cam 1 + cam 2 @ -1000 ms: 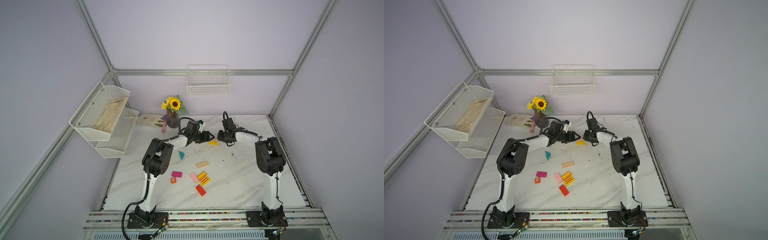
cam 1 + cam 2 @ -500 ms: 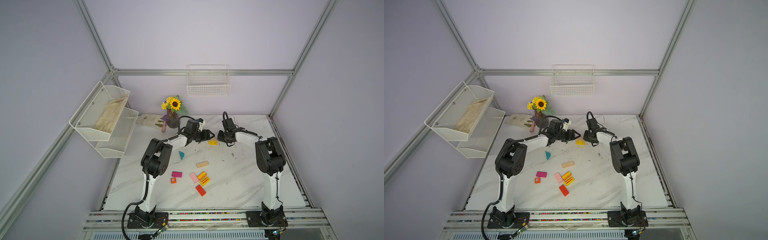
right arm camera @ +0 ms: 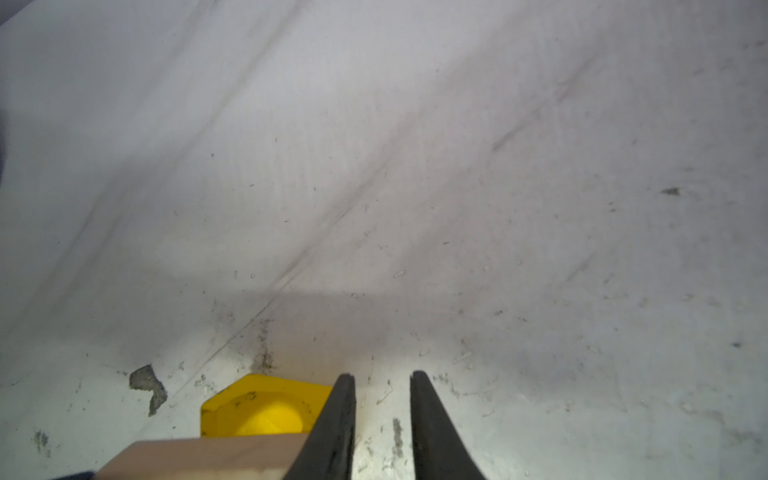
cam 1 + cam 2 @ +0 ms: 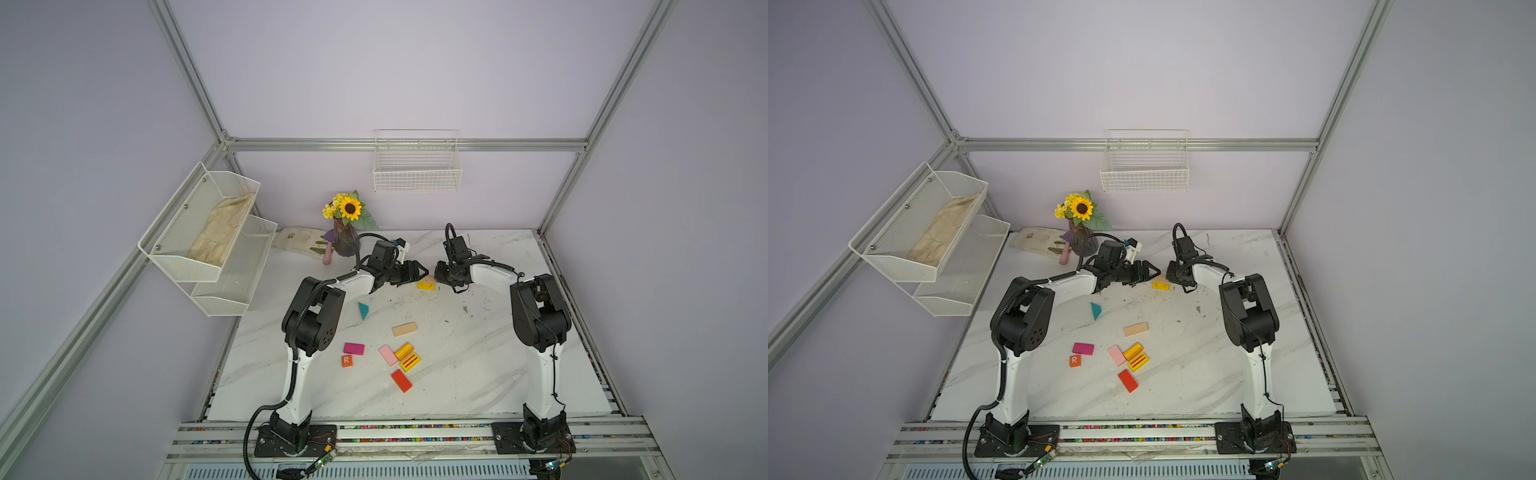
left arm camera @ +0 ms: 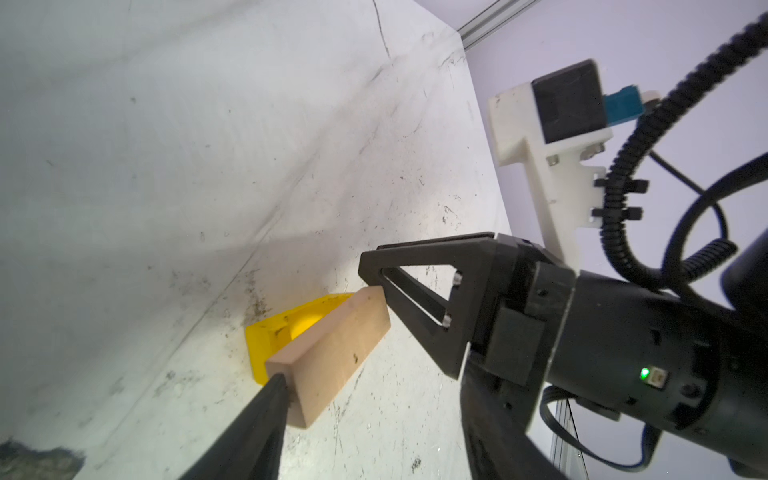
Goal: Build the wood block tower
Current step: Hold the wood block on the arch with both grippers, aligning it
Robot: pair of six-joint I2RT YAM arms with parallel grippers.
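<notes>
Just below the middle of both top views, the tower is barely begun. A plain tan wooden slab (image 5: 332, 345) stands on its long edge against a yellow wooden base block with a round hollow (image 5: 262, 345) on the marble tabletop (image 5: 208, 166). Whether it rests on the base I can't tell. The left gripper (image 4: 420, 272) has its jaws spread, one finger at the slab's end. The right gripper (image 3: 382, 376), jaws almost together on nothing, meets the other end. An uneven push could topple the slab or shove the base.
</notes>
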